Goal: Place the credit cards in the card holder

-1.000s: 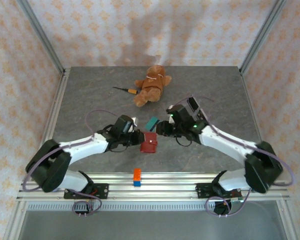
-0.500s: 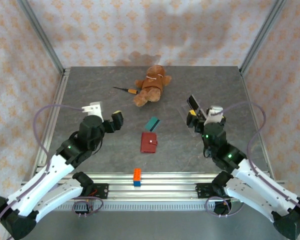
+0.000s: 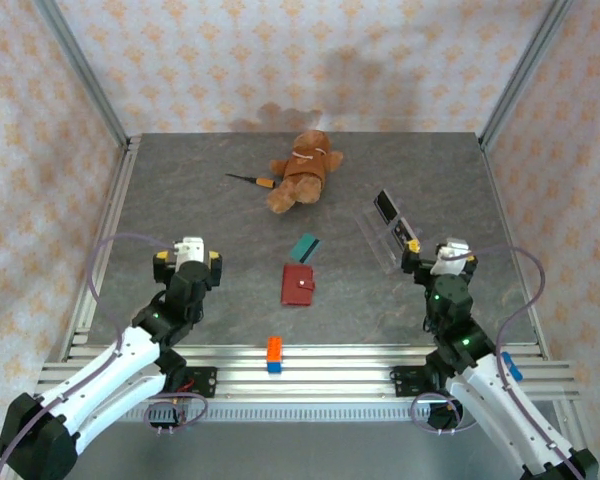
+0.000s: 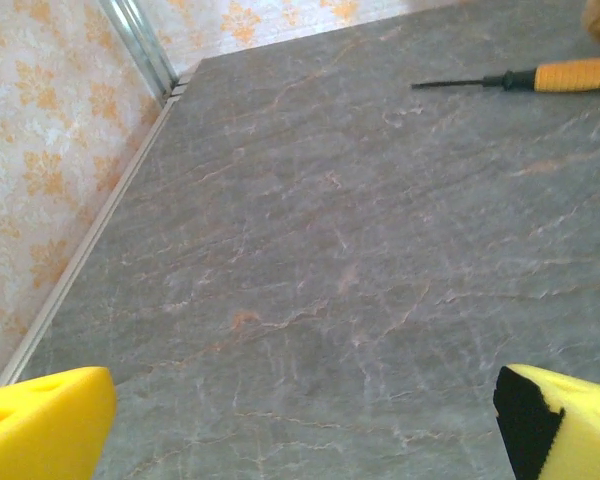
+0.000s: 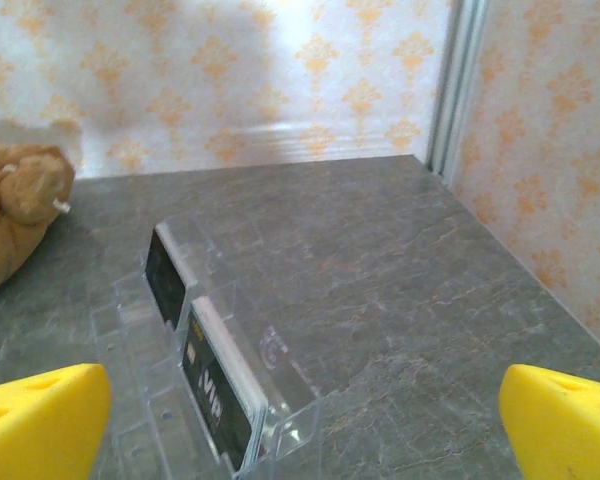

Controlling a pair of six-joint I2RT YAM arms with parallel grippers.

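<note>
The dark red card holder (image 3: 299,285) lies flat and closed at the table's middle. A teal credit card (image 3: 303,246) rests just behind it, apart from it. The yellow and greenish cards are out of view. My left gripper (image 3: 187,262) is drawn back at the near left, open, its yellow pads (image 4: 42,425) wide apart over bare table. My right gripper (image 3: 437,258) is drawn back at the near right, also open, with its yellow pads (image 5: 565,425) spread wide and nothing between them.
A clear acrylic stand (image 3: 392,238) (image 5: 215,370) holding dark cards stands just ahead of my right gripper. A brown teddy bear (image 3: 302,170) and an orange-handled screwdriver (image 3: 250,179) (image 4: 540,77) lie at the back. An orange-and-blue block (image 3: 275,354) sits at the front edge.
Both arms have pulled back from the card holder at the middle to the near corners. The holder, which a second ago lay below them, still lies flat and shut.
</note>
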